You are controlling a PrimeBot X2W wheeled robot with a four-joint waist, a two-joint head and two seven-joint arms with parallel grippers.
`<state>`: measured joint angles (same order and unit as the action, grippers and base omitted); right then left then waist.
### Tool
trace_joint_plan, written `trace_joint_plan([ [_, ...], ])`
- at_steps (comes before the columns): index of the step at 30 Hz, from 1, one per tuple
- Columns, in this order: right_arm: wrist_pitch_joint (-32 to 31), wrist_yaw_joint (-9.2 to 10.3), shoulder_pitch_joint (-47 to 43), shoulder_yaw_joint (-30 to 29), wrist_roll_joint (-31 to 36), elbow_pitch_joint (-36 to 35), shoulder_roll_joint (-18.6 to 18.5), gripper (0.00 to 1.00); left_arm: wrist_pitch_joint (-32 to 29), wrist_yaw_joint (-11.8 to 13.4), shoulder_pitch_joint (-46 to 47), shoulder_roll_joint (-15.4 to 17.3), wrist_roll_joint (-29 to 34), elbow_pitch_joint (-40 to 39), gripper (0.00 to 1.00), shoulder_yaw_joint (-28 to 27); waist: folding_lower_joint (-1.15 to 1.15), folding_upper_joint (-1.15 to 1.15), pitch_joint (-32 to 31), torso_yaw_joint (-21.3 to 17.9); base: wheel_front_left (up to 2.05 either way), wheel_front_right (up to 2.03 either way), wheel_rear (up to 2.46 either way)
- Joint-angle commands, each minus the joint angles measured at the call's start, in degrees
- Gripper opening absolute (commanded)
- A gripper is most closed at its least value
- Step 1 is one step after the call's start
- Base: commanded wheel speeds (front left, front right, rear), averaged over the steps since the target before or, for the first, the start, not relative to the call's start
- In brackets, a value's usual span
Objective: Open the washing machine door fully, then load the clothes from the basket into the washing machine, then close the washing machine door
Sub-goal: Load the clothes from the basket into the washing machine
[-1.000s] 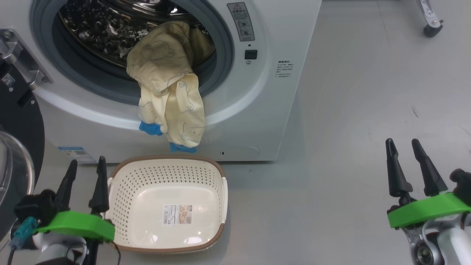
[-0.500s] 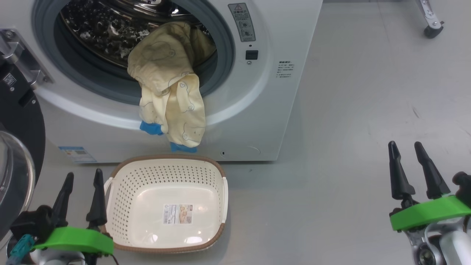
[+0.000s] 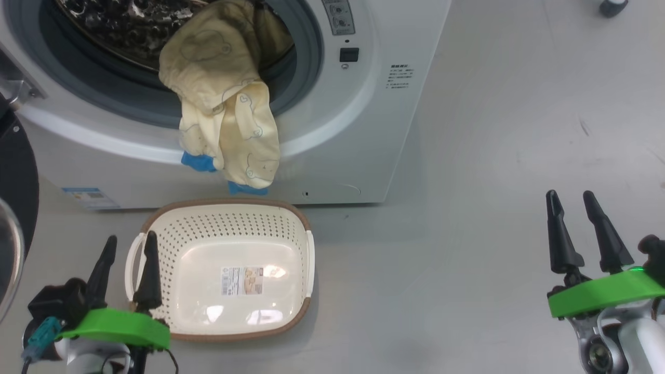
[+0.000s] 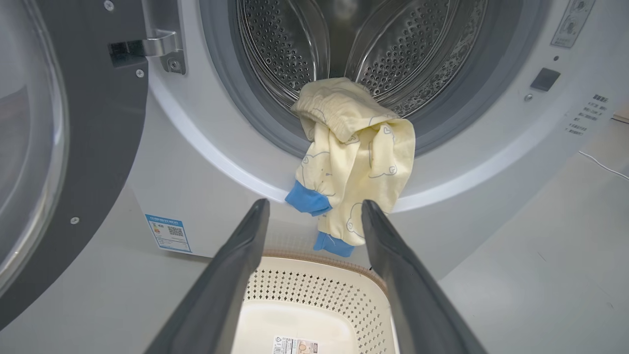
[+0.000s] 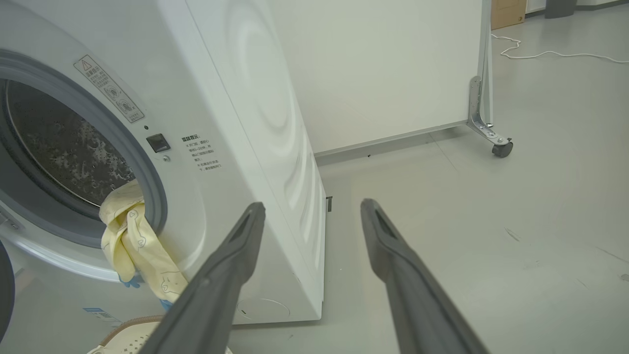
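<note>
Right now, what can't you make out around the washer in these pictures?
- Head view: the washing machine door is cut off by the left edge.
- Head view: the top of the washing machine is cut off by the upper edge.
- Left wrist view: own folds hide how far into the drum the clothes reach.
- Head view: the sticker inside the basket has print too small to read.

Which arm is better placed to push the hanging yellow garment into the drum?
Left: the left end effector, open, faces the pale yellow fabric garment; the right end effector is off to the white washing machine's side.
</note>
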<state>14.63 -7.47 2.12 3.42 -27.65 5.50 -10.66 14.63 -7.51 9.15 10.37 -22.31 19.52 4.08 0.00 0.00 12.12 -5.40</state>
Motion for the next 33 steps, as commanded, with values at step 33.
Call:
trace_joint_plan([
  [33,0.4,-0.02,13.5,3.0,1.6,-4.2,3.6,1.0,0.4,0.0,35.4,9.1,-10.2,18.9,1.0,15.6,0.0,0.0,21.5,-6.8,0.0,0.0,0.0],
])
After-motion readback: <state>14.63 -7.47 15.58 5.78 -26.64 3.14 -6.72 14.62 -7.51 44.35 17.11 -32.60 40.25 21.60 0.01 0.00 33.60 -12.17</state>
